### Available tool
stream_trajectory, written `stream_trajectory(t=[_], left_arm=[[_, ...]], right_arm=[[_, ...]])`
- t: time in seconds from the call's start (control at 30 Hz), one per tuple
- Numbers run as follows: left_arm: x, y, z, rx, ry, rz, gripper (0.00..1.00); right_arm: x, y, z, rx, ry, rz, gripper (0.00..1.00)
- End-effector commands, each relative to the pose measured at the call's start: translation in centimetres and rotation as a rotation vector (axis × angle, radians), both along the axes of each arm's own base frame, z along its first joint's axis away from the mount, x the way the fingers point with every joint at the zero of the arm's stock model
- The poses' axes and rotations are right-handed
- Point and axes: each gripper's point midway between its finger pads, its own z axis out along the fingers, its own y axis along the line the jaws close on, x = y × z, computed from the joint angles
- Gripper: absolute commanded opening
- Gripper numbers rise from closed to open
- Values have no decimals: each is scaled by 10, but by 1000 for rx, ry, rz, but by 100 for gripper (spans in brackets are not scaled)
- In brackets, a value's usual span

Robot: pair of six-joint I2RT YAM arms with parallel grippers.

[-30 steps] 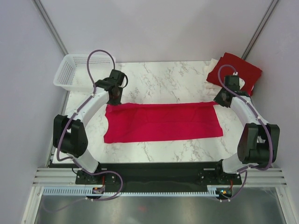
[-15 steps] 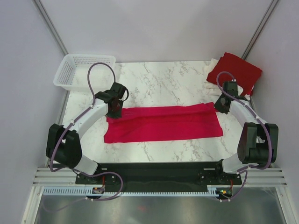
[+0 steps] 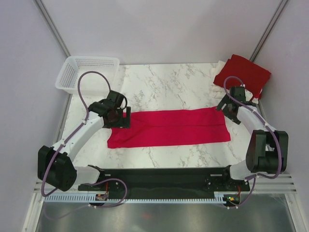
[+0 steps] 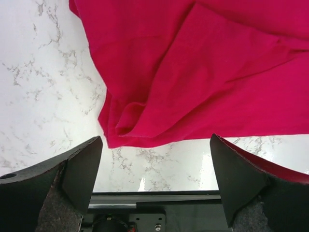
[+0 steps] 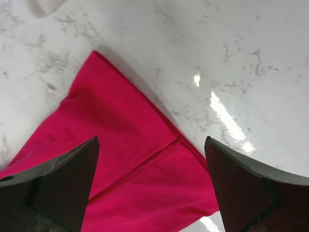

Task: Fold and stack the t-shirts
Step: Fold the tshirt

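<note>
White marble-patterned surface, enclosed by pale grey-lilac walls with metal poles at the two far corners. White mesh basket sits at the far left corner. At the far right corner a darker red shirt lies folded on a white/cream shirt. The crimson shirt lies flat mid-surface, folded into a long band with its long axis running left to right and a clear strip of surface between its near edge and the arm bases. The left claw is over the band's far left corner, fingers spread wide with nothing clamped; the cloth is bunched into a small fold at the near left corner. The right claw is over the far right corner, likewise spread wide and holding nothing, with the corner's seam running between its fingers. Neither claw touches the cloth.
</note>
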Motion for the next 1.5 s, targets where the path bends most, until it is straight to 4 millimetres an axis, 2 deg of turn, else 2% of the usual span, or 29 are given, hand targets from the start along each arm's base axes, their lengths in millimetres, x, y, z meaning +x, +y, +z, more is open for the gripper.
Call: stream_trajectory(t=[0.0, 0.03, 0.07, 0.17, 0.27, 0.43, 0.53, 0.7, 0.73, 0.77, 0.83, 0.87, 0.9, 0.93, 0.97, 1.0, 1.03, 1.07, 1.1, 1.13, 1.17, 1.2, 1.23, 1.27, 1.33, 1.37, 1.4, 1.43, 1.47], left_arm=[[10, -18, -2, -121, -56, 78, 100], [18, -24, -2, -153, -86, 85, 99], [16, -27, -13, -171, -65, 104, 98], [24, -37, -39, -204, -35, 124, 96], [27, -47, -60, -223, 26, 135, 93], [35, -52, -104, -198, 99, 151, 93], [55, -55, -119, -166, 119, 144, 93], [121, -77, -123, -180, 83, 117, 93], [126, -78, -142, -166, 128, 112, 92], [155, -90, -127, -205, 80, 101, 92], [170, -98, -131, -210, 112, 81, 91], [200, -114, -131, -244, 95, 58, 91], [211, -122, -129, -263, 103, 36, 92], [241, -151, -89, -364, 54, -45, 93], [244, -162, -127, -390, 141, -69, 93], [256, -178, -121, -447, 136, -110, 95], [298, -203, -66, -543, -24, -184, 95], [305, -213, -59, -597, -41, -199, 100], [308, -218, -87, -635, -14, -195, 100], [316, -223, -73, -686, -47, -183, 100], [325, -234, -62, -768, -86, -227, 100], [328, -238, -33, -807, -129, -253, 100], [322, -240, -40, -816, -104, -261, 100], [320, -246, -25, -833, -128, -303, 100], [312, -254, 13, -843, -187, -402, 100], [307, -254, 27, -850, -194, -431, 100], [303, -250, 35, -832, -196, -436, 100], [298, -243, 61, -803, -235, -452, 100], [300, -234, 69, -762, -262, -431, 100]], right_arm=[[28, 26, 43, 18, -156, 89, 98], [32, 41, 44, 59, -167, 141, 98], [34, 71, 41, 92, -164, 230, 97], [37, 112, 24, 174, -146, 345, 96], [36, 127, 2, 228, -104, 380, 95], [17, 126, -35, 227, -25, 381, 95], [-5, 134, -53, 243, 25, 398, 95], [-54, 171, -72, 308, 81, 464, 95], [-62, 178, -74, 318, 87, 480, 95], [-79, 190, -77, 323, 106, 518, 95], [-96, 204, -77, 361, 117, 519, 95], [-114, 218, -78, 374, 128, 562, 96], [-122, 229, -75, 391, 119, 586, 96], [-129, 243, -68, 429, 106, 573, 96], [-154, 270, -65, 444, 121, 671, 96], [-163, 289, -57, 471, 106, 718, 96], [-174, 306, -50, 494, 108, 748, 96], [-193, 339, -35, 501, 93, 865, 97], [-201, 349, -29, 482, 102, 905, 98], [-205, 357, -23, 443, 94, 972, 98], [-207, 371, -6, 406, 74, 1029, 98], [-202, 373, 1, 366, 49, 1046, 98], [-196, 372, 8, 330, 31, 1055, 98], [-185, 378, 30, 306, -31, 1083, 98], [-171, 367, 48, 213, -77, 1084, 98], [-158, 368, 76, 200, -145, 1103, 98], [-151, 361, 86, 170, -160, 1095, 98], [-144, 358, 99, 162, -185, 1089, 98], [-127, 350, 121, 158, -234, 1056, 98]])
